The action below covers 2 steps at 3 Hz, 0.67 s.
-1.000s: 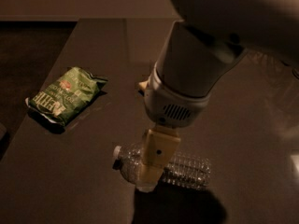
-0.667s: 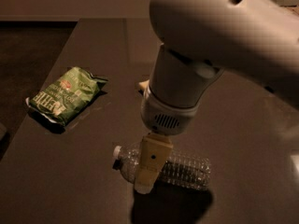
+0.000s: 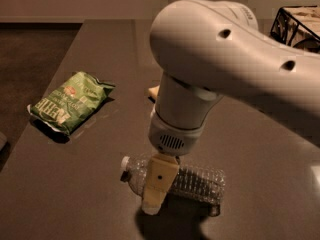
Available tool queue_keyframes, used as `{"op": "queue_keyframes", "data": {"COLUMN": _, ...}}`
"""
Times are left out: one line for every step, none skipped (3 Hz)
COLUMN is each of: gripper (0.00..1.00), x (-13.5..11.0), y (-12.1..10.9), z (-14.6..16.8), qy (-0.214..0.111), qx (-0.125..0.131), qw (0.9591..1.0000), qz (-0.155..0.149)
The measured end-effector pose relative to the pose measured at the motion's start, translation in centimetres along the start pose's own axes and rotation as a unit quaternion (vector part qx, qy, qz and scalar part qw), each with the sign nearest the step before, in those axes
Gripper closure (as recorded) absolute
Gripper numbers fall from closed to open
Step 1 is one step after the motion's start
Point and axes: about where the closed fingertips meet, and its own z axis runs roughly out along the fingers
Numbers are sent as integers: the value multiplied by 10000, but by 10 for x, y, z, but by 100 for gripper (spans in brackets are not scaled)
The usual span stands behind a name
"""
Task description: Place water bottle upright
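Observation:
The water bottle (image 3: 197, 183) is a clear ribbed plastic bottle lying on its side on the dark table (image 3: 75, 184). Its white cap (image 3: 125, 163) points left. My gripper (image 3: 156, 191) comes straight down from the big white arm and stands over the bottle's neck end. Its tan near side crosses in front of the bottle and reaches down to the table surface. The far side of the gripper is hidden behind the bottle and the wrist. The bottle's label is not visible.
A green snack bag (image 3: 70, 101) lies at the left of the table. A small tan object (image 3: 153, 91) peeks out behind the arm. A black wire basket (image 3: 297, 21) stands at the back right. The table's left edge drops to a darker floor.
The white arm's upper part has swung left and now fills more of the view. The gripper sits slightly lower at the bottle. The bottle still lies in the same place.

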Motion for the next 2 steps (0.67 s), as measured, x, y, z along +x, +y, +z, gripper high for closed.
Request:
{"op": "queue_keyframes", "data": {"gripper": 17, "x": 0, "y": 6, "z": 6, "qy": 41, "qx": -46, "qw": 10000, "qz": 11}}
{"op": "queue_keyframes", "data": {"gripper": 42, "x": 1, "y": 9, "z": 6, "qy": 16, "qx": -100, "qw": 9999, "qz": -3}}
